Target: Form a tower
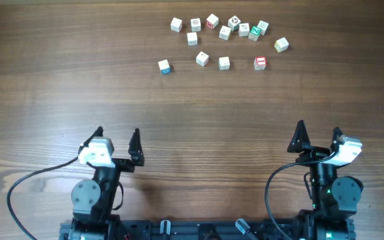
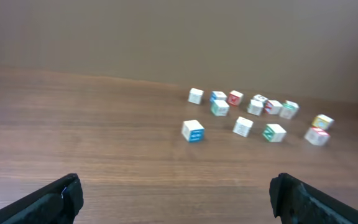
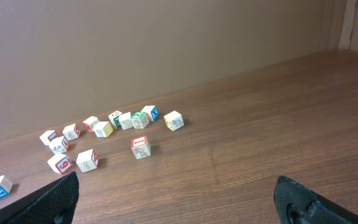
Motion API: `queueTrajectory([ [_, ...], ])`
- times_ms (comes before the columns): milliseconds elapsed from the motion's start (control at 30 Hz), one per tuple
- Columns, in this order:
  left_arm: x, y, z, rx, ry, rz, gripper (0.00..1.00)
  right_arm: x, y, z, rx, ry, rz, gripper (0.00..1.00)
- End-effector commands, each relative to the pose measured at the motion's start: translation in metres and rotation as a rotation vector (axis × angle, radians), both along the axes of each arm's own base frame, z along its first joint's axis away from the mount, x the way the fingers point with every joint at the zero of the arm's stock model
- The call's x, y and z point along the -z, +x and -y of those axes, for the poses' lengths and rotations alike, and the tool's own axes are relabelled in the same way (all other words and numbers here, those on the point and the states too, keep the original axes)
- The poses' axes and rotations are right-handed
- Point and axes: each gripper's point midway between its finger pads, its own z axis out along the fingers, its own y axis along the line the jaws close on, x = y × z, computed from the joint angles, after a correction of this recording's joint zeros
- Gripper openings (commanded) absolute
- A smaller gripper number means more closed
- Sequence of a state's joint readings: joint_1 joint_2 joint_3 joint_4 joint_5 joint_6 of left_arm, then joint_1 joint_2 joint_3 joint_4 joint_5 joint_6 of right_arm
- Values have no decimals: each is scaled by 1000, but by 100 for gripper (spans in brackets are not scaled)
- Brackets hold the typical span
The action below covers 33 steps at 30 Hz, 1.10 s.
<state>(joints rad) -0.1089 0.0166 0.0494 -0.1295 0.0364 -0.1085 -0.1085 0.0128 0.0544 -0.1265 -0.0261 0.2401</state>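
Item: small pale wooden cubes (image 1: 225, 33) with printed faces, fourteen counted, each lying singly on the table (image 1: 45, 80), far side, slightly toward my right.
- Farther loose row: ten, several just beside one another.
- Nearer row: four, spaced apart, from a blue-marked cube (image 1: 165, 66) at the left end to a red-marked cube (image 1: 260, 63) at the right end.

Item: my left pincer (image 1: 117, 133), spread wide, gripping nothing, at the near edge.

Item: my right pincer (image 1: 319, 130), spread wide, gripping nothing, well apart from the cubes.
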Motion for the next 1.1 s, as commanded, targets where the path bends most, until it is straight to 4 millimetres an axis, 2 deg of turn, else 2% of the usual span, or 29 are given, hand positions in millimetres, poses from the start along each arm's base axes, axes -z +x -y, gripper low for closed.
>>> queueTrajectory([
  [0, -42, -9, 7, 52, 12, 62, 100, -4, 0, -1, -9, -3, 13, 100],
  [33, -55, -12, 7, 52, 13, 52, 100, -4, 0, -1, -9, -3, 13, 100],
  [133, -76, -12, 9, 64, 14, 24, 100, -4, 0, -1, -9, -3, 13, 100],
  [233, -99, -3, 23, 142, 8, -18, 100, -4, 0, -1, -9, -3, 13, 100],
  [433, -114, 33, 51, 283, -18, -248, 100, -4, 0, -1, -9, -3, 13, 100],
  [533, -117, 36, 72, 408, -61, -370, 100, -4, 0, -1, -9, -3, 13, 100],
  [600, -105, 34, 87, 500, -99, -433, 100, -4, 0, -1, -9, -3, 13, 100],
  [667, -112, 34, 100, 591, -132, -411, 100, -4, 0, -1, -9, -3, 13, 100],
  [767, -126, 47, 101, 576, -146, -399, 100, -4, 0, -1, -9, -3, 13, 100],
  [867, -141, 81, 95, 468, -117, -421, 100, -4, 0, -1, -9, -3, 13, 100],
  [933, -147, 119, 99, 412, -89, -465, 100, -4, 0, -1, -9, -3, 13, 100],
  [967, -147, 132, 105, 415, -85, -488, 100, -4, 0, -1, -9, -3, 13, 100],
  [1000, -144, 154, 117, 431, -84, -520, 99, -4, 0, -1, -9, -3, 13, 100],
  [1067, -127, 197, 144, 450, -80, -565, 99, -4, 0, -1, -9, -3, 13, 100],
])
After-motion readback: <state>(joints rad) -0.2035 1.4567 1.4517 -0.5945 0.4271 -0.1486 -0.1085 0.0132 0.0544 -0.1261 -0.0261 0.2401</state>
